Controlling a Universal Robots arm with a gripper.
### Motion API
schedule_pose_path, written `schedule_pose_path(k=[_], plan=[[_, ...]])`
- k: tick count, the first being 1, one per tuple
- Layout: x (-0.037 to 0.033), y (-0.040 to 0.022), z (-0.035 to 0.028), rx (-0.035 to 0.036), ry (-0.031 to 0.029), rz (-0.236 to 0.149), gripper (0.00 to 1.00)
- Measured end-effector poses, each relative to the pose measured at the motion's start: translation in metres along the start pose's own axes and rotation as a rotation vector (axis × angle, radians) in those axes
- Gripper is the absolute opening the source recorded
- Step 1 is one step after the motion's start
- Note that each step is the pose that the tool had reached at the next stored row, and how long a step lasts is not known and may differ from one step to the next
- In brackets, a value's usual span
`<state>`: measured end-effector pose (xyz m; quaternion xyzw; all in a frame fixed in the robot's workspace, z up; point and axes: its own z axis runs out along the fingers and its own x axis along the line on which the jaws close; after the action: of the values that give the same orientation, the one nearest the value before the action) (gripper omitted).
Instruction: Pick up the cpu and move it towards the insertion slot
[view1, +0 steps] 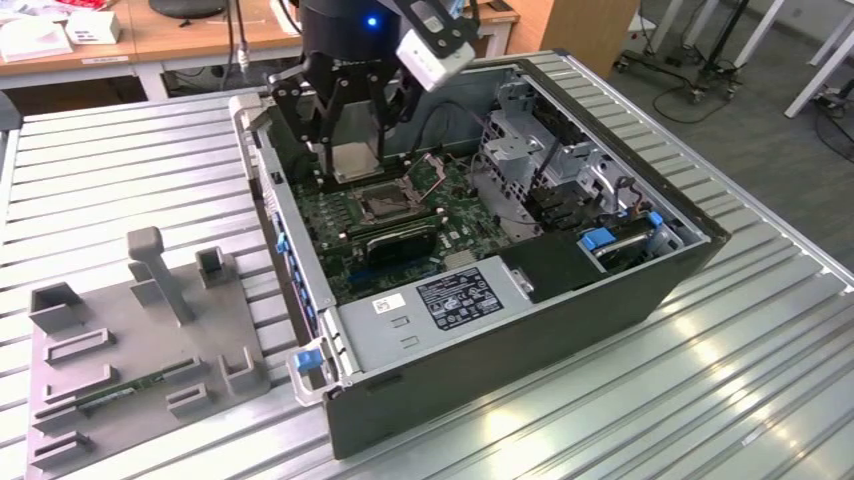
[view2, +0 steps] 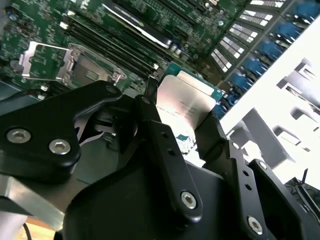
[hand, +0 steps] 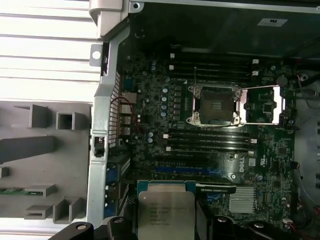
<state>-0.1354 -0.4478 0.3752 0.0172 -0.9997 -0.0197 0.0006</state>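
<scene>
Nearest the wrist cameras, the black two-fingered gripper (view2: 182, 117) is closed on the cpu (view2: 182, 102), a flat square chip with a silvery-white metal top and pale rim, pinched by two opposite edges and held up in the air inside the open grey computer case (view1: 667, 275) on the slatted metal desk (view1: 120, 170). Beyond it on the green motherboard (hand: 150, 135), well apart from the chip, lies the insertion slot (hand: 214, 105), a square dark socket in a silver frame with its retaining frame swung open. I judge the pick done and the carry under way; the remaining move calls for squaring the chip level over that socket.

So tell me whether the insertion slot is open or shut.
Open: the insertion slot has its metal frame flipped aside and its dark socket exposed, empty.
</scene>
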Motion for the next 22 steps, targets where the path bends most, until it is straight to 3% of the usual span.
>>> schedule_pose_path(k=[22], plan=[[-0.0580, -0.0020, -0.0001, 0.0000, 0.0000, 0.000, 0.55]])
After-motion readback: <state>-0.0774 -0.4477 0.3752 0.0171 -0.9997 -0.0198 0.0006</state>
